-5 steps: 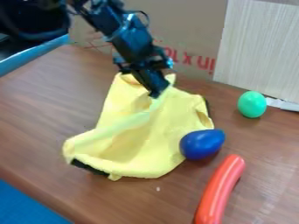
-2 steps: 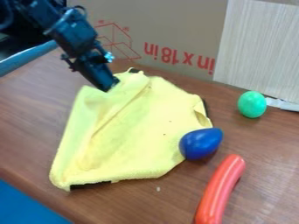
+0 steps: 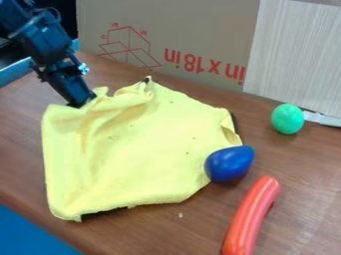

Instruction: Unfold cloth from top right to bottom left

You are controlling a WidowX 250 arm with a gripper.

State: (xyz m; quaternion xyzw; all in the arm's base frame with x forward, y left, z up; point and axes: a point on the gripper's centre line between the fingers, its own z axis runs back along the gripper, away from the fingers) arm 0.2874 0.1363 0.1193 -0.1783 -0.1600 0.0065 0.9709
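The black two-finger gripper has travelled left to the yellow cloth's 10 o'clock edge, where it looks closed on a pinch of fabric, drawing that side outwards. The cloth lies on the wooden table, its left half now much broader. For the task this reads as real progress: the fold is mostly open, though gathers remain from 10 to 12 o'clock, and a further pull towards 7 or 8 would probably flatten them.

Against the frame from a second ago, the gripper was near the cloth's 12 o'clock, with a deep diagonal crease below it; that crease has largely gone. The 7 o'clock corner has slid outwards and down, and the left edge runs nearly straight up from it. At 3 to 4 o'clock, the blue egg-shaped toy still touches the cloth, barely shifted. The orange-red toy sausage at 4 to 5 and the green toy ball at 2 have stayed put.
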